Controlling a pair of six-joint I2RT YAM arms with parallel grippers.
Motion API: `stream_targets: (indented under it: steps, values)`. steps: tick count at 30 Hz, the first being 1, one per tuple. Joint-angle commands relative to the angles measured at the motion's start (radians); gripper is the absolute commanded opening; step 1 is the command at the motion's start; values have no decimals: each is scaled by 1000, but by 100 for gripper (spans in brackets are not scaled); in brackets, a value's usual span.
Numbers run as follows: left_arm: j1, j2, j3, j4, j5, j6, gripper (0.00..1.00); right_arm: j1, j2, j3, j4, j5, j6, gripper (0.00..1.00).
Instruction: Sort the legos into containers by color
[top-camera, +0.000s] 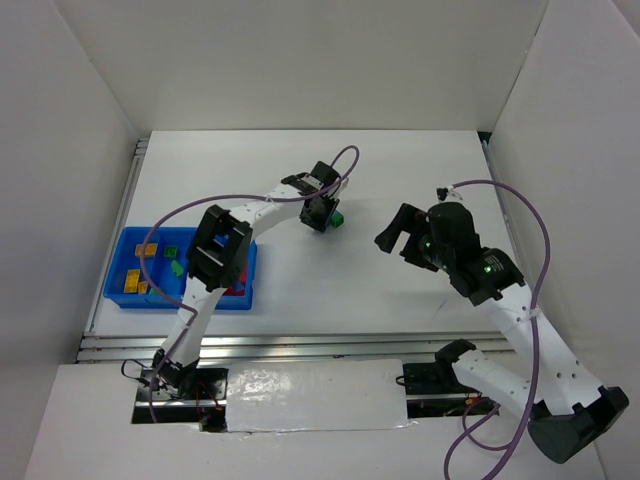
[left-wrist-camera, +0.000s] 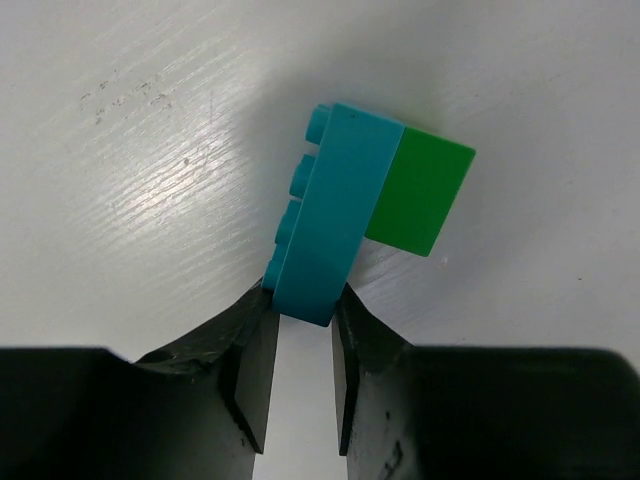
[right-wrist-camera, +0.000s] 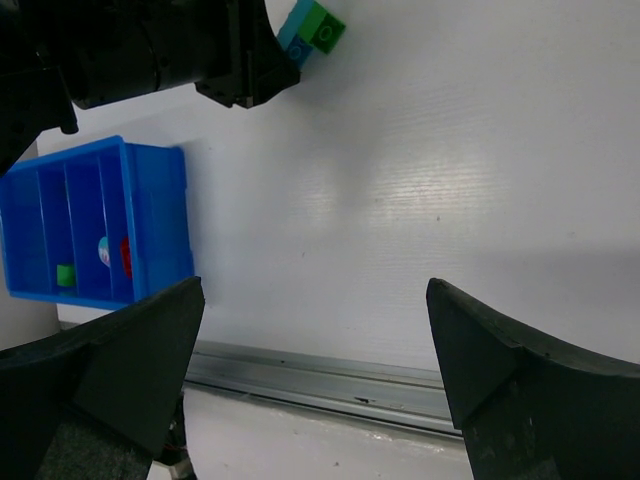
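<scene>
My left gripper (left-wrist-camera: 300, 312) is closing on the near end of a teal lego (left-wrist-camera: 335, 210) that lies on its side, studs pointing left. A green lego (left-wrist-camera: 420, 190) sits flush against its underside. From above, this gripper (top-camera: 320, 212) is at mid-table with the green lego (top-camera: 338, 216) poking out to its right. The blue tray (top-camera: 130, 296) with its long containers lies at the left and holds yellow and orange legos (top-camera: 148, 250), a green one (top-camera: 172, 252) and a red one (top-camera: 236, 290). My right gripper (top-camera: 400, 236) hangs open over bare table, right of the pair.
In the right wrist view the tray (right-wrist-camera: 155, 215) shows a green brick (right-wrist-camera: 65, 272), a red one (right-wrist-camera: 125, 255) and a pale piece (right-wrist-camera: 104, 250). A metal rail (right-wrist-camera: 330, 385) runs along the table's near edge. White walls enclose the table.
</scene>
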Motion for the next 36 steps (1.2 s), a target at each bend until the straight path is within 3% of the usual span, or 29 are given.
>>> stream_targets:
  steps: [1, 6, 9, 10, 12, 18, 21, 25, 30, 34, 36]
  values:
    - [-8, 21, 19, 24, 16, -13, 36, -4, 16, -4, 54, -24, -25, 100]
    - [-10, 12, 29, 26, 7, -6, 36, -6, 36, -23, 80, -55, -24, 100]
    - [-16, -7, 29, 12, -22, 0, 54, -6, 45, -23, 88, -60, -28, 100]
    - [-16, -14, 23, 12, -34, 2, 69, -4, 47, -23, 89, -58, -30, 100]
    - [-16, -39, -2, 35, -51, 13, 77, -6, 48, -21, 91, -60, -33, 100]
    - [-16, 5, 52, 36, -53, 48, 75, -4, 50, -6, 79, -66, -50, 100]
    - [-16, 27, 67, 59, -24, 82, 70, -6, 47, 5, 63, -67, -62, 100]
    - [-16, 55, 96, 59, -8, 94, 53, -4, 41, 11, 42, -66, -70, 100]
    - [-18, 58, 61, 79, 27, 83, 41, -6, 27, 5, 43, -69, -67, 100]
    - [-16, 49, 41, 52, 26, 59, 0, -6, 35, -1, 60, -78, -65, 100]
    - [-16, -5, 13, 38, 17, 48, 0, -7, 44, -9, 82, -104, -71, 100]
